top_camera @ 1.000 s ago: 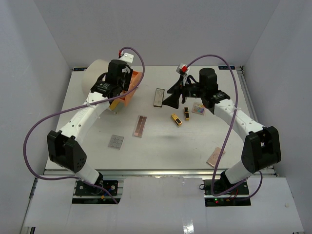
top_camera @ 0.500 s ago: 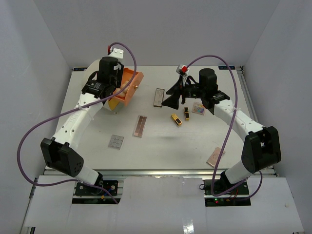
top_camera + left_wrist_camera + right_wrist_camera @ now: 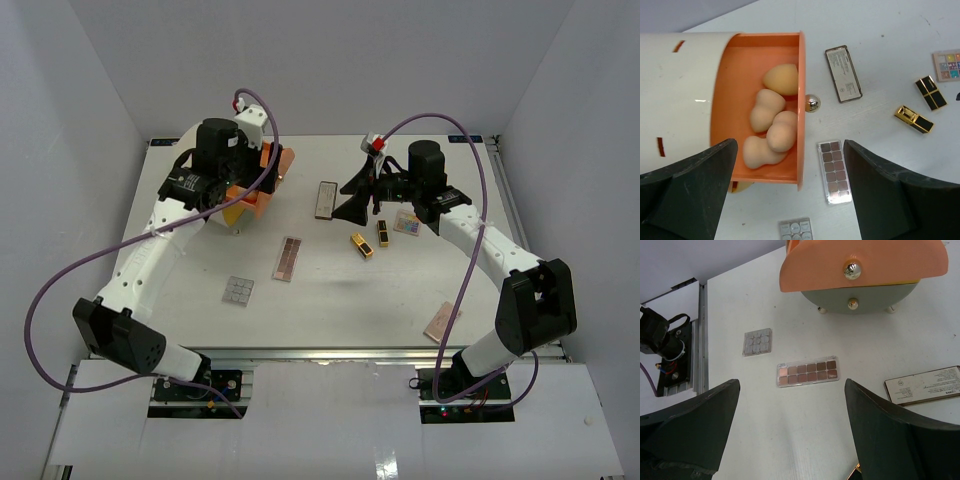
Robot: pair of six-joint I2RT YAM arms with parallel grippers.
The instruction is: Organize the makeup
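Several tan sponges (image 3: 767,110) lie in the pulled-out orange drawer (image 3: 760,50). My left gripper (image 3: 790,165) hangs above the drawer's front edge, open and holding nothing. On the table lie two gold-and-black lipstick tubes (image 3: 361,245) (image 3: 913,118), a dark grey palette (image 3: 326,198) (image 3: 843,73), a long brown palette (image 3: 288,258) (image 3: 808,371), a small grey palette (image 3: 237,290) (image 3: 757,342), a multicolour palette (image 3: 407,223) and a pinkish one (image 3: 442,322). My right gripper (image 3: 345,198) (image 3: 790,430) hovers open near the dark grey palette, empty.
The drawer belongs to a big cream cylinder (image 3: 190,145) (image 3: 675,100) at the back left; its silver knob (image 3: 812,103) faces the table's middle. White enclosure walls stand on three sides. A metal rail (image 3: 702,335) runs along the table's near edge.
My left gripper's jaws have opened wide, and the left arm has risen a little over the drawer. The right arm has not moved.
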